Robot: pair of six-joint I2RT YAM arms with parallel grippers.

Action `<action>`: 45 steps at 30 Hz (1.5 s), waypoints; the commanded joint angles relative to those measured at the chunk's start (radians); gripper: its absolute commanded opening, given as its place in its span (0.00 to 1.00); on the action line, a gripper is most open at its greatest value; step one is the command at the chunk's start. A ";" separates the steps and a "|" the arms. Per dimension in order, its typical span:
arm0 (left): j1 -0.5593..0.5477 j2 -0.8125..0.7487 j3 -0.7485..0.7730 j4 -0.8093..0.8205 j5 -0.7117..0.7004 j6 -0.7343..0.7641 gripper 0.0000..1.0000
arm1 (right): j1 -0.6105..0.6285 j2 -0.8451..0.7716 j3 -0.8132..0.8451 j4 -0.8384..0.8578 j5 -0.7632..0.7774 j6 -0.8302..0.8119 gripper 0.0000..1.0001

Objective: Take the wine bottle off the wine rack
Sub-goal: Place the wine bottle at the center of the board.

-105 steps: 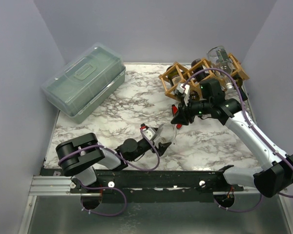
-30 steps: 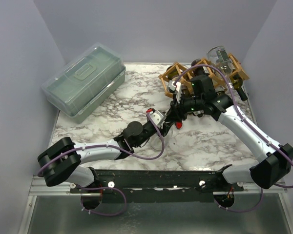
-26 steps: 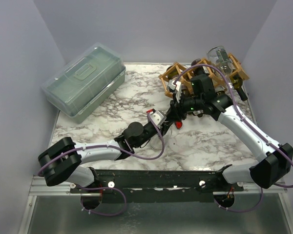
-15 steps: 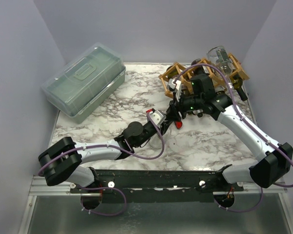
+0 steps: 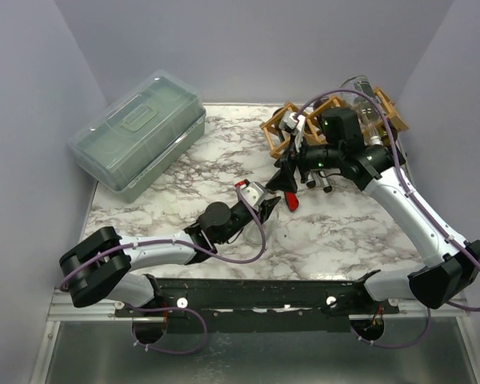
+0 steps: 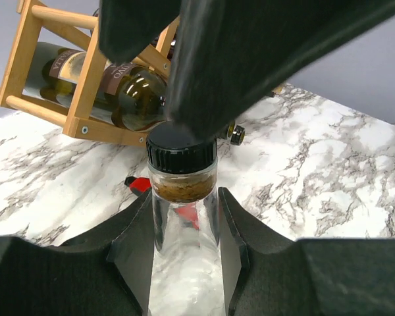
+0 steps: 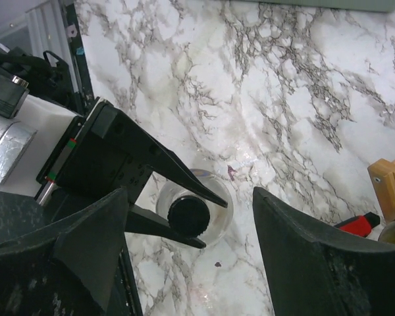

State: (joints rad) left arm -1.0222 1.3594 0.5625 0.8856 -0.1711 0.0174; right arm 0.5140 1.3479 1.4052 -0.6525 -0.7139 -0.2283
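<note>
Starting at the far left corner of the counter [image 5: 184, 172], a translucent lidded box [image 5: 136, 136] is found, well apart from the work. From the near edge, the left arm [image 5: 172, 244] is extended toward the middle of the counter. There the wine bottle [image 6: 182, 263], clear glass with a black cap [image 6: 181, 153], is held upright. The left jaws are clamped on its neck, just below the cap. Whether the base rests on the counter cannot be determined.

A small red-and-black item [image 5: 290, 202] lies on the counter just beside the bottle, on its right. Directly above the cap, the right jaws are held wide apart with nothing between them, carried by the right arm [image 5: 412, 220].

At the far right corner stands the wine rack [image 5: 282, 128], with a dark labelled bottle [image 6: 128, 92] lying in one cell. The clear bottle is fully out of the rack and near it.

The following faults should be anticipated:
- Slipping or swinging of the bottle, because smooth glass is gripped at the neck only.
- A knock on the cap, if the right jaws are withdrawn sideways rather than upward.
- Tipping on set-down, if the base is lowered onto the red-and-black item.
- Contact with the rack, if the bottle is carried toward the far right corner.
</note>
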 commanded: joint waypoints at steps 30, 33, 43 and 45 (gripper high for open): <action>0.382 0.009 0.264 -0.039 0.053 0.110 0.00 | -0.258 -0.156 -0.137 -0.060 -0.347 -0.093 0.80; 0.429 0.049 0.329 -0.051 0.089 0.095 0.00 | -0.260 -0.159 -0.135 -0.065 -0.370 -0.103 0.80; 0.553 0.229 0.568 -0.072 0.170 0.018 0.00 | -0.266 -0.161 -0.145 -0.065 -0.384 -0.113 0.80; 0.571 0.269 0.617 -0.077 0.171 0.002 0.00 | -0.266 -0.158 -0.144 -0.067 -0.382 -0.114 0.80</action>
State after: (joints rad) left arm -0.4839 1.6054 1.0359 0.6449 -0.0460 0.0544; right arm 0.2554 1.2018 1.2663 -0.6987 -1.0668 -0.3199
